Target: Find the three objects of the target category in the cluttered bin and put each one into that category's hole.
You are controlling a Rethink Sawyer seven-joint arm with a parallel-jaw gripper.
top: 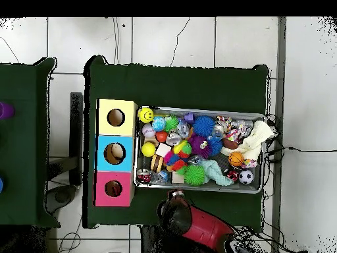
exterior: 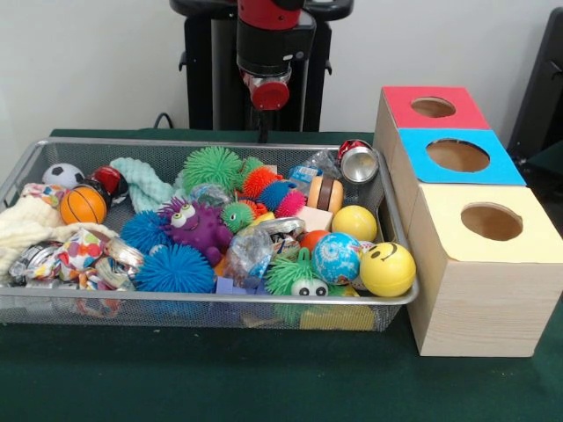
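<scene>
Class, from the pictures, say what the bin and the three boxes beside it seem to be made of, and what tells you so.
The bin: silver metal wire mesh with a smooth shiny rim; you see through its walls.
The boxes: pale wood by the grain lines on their sides, possibly a printed veneer, with matte red, blue and yellow tops.

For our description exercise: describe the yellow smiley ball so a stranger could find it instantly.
Start at the wide silver wire-mesh basket. Go to its front corner nearest the yellow-topped wooden box. The glossy yellow smiley-face ball sits there; the plain yellow ball behind it has no face.
</scene>
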